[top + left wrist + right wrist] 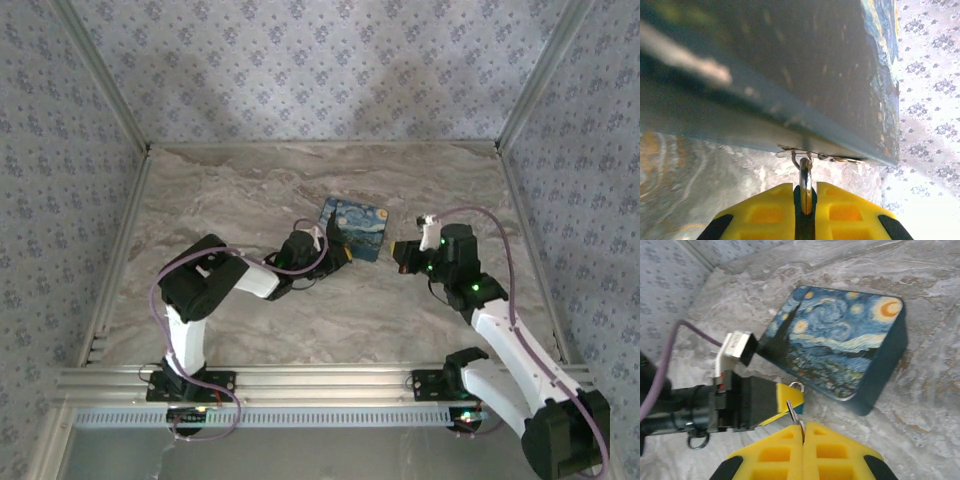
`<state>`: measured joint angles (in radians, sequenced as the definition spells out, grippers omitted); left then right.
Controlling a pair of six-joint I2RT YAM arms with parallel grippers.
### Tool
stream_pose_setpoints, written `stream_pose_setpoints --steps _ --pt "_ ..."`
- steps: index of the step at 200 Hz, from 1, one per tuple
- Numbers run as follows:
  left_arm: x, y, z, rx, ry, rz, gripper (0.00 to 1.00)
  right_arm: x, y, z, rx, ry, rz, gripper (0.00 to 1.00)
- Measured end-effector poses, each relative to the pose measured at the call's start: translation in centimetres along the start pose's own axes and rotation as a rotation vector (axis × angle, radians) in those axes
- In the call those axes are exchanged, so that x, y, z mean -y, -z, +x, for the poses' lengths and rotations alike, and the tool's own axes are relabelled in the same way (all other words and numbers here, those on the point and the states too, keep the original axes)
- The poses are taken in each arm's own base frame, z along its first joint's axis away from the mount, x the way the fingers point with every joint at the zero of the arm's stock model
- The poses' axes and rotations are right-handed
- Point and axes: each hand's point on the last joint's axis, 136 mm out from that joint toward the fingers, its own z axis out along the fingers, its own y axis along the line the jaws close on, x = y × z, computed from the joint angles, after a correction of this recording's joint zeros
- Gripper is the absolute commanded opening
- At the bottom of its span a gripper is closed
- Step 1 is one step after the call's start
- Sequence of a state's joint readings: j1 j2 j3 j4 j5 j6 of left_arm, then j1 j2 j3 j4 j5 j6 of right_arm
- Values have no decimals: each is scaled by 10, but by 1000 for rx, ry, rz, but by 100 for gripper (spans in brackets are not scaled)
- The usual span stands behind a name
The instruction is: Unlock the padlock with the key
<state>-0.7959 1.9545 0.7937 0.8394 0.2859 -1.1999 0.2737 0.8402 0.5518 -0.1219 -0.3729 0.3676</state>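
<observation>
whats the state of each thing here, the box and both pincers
box: lid shut, lying flat
left pincer: shut on a looped metal piece
right pincer: shut on a thin metal blade, likely the key

Marbled grey-beige surface (330,320) carries one blue-and-yellow swirl-printed box (356,228), lying flat, well clear of the back wall (320,70).

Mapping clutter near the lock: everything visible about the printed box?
The box is flat, rectangular with rounded corners, seemingly tin; its lid carries a blue-and-yellow swirling night sky with a crescent moon, sides dark blue. It lies closed, flat on the marble table, with the left gripper at its near-left edge; contact unclear.
</observation>
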Motion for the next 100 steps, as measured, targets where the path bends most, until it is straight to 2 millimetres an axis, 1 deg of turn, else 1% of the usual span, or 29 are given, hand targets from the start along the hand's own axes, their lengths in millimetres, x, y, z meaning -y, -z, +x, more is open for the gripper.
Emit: stream_pose_setpoints --steps 31,57,81,100 --pt "4 -4 -2 20 46 5 7 -10 7 4 19 -59 -72 0" --pt "7 -5 -9 50 84 17 7 -16 11 2 47 -114 -124 0" --pt "8 -6 -15 83 120 29 7 -16 11 2 72 -185 -145 0" --pt "5 -9 -19 107 151 30 7 -12 9 6 90 -252 -153 0"
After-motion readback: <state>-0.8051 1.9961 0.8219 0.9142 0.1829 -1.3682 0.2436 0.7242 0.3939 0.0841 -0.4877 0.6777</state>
